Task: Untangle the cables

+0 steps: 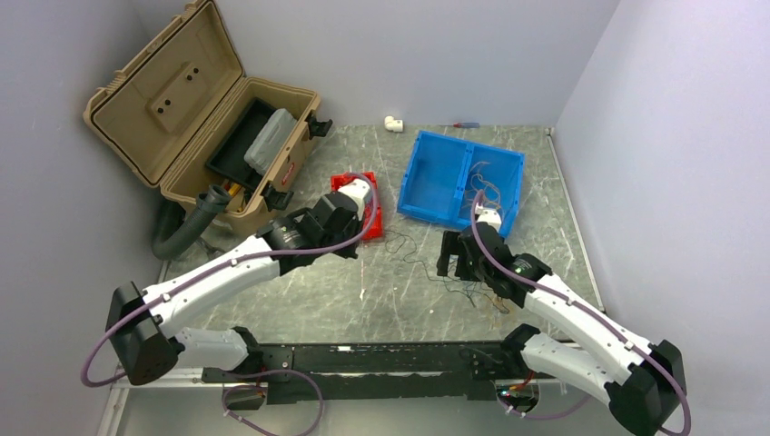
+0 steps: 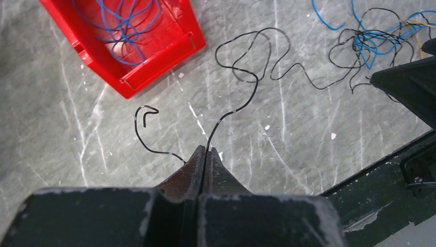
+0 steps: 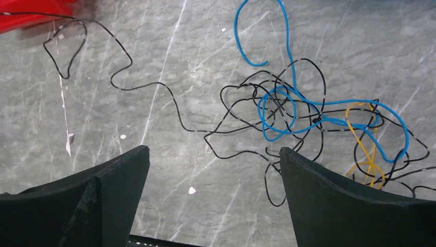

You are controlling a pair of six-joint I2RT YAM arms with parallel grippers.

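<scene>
A tangle of thin black, blue and yellow-orange cables [image 3: 308,121] lies on the grey table; it also shows in the left wrist view [image 2: 375,38] and the top view [image 1: 472,291]. One long black cable [image 2: 241,77] runs from the tangle to my left gripper [image 2: 206,152], which is shut on it near its free end. That cable also crosses the right wrist view [image 3: 149,85]. My right gripper [image 3: 213,154] is open and empty just above the table, with the tangle beside its right finger [image 3: 329,195]. Several blue cables [image 2: 123,20] lie in a red bin [image 2: 154,62].
A blue two-compartment bin [image 1: 436,177] with a few wires stands behind the right arm. An open tan toolbox [image 1: 191,109] stands at the back left. The red bin [image 1: 372,218] sits by the left gripper [image 1: 350,222]. A white fitting [image 1: 393,123] lies at the back wall.
</scene>
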